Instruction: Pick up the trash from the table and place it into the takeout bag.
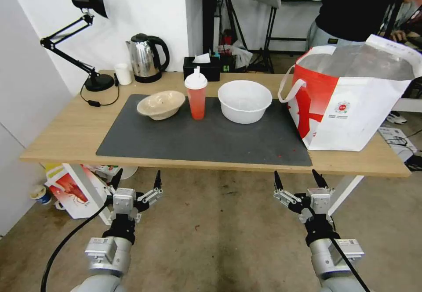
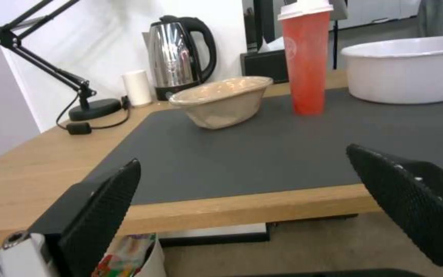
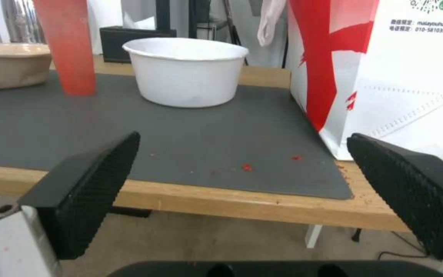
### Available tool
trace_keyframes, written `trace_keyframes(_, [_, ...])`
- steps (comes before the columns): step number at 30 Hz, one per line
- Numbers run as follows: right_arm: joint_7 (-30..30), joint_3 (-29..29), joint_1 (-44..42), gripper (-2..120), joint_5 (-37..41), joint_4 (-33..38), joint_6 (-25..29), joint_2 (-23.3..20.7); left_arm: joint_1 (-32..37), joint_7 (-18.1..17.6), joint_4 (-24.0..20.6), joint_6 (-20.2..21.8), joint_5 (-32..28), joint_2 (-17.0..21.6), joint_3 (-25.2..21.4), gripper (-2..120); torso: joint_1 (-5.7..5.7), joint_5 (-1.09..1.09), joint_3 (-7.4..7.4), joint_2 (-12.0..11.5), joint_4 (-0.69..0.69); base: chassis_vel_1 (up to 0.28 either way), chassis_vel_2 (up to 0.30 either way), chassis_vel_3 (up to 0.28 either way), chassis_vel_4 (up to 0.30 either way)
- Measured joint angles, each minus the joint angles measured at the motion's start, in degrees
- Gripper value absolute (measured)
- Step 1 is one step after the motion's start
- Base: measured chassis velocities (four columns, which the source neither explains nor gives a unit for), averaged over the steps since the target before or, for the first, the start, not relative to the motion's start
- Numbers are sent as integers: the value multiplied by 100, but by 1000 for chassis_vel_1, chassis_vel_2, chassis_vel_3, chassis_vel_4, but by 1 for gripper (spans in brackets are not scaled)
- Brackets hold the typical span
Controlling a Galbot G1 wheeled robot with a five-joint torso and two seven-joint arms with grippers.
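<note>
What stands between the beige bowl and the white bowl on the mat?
The red drink cup stands between the beige bowl and the white bowl, apart from both, as the head view shows.

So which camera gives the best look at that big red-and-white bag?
The head view: the takeout bag shows whole, with its open foil-lined top and handles. The right wrist view shows its lower side close up.

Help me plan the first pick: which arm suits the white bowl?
Probably right: the right gripper hangs open before the table's edge nearer the white bowl and takeout bag.
</note>
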Motion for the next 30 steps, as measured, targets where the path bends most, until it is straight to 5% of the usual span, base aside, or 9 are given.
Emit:
trace_keyframes(14, [0, -8, 28, 100, 15, 0, -1, -48, -21, -57, -11, -21, -35, 39, 15, 100, 0, 0, 0, 0, -1, 0, 0, 0, 0])
trace_keyframes(20, [-64, -145, 493, 100, 283, 13, -22, -801, -355, -1044, -489, -407, -637, 656, 325, 100, 0, 2, 0, 0, -3, 0, 0, 0, 0])
trace_keyframes(30, [-207, -421, 1440, 100, 831, 66, -78, -2320, -325, -1072, -558, -579, -745, 733, 337, 100, 1, 1, 0, 0, 0, 0, 0, 0, 0])
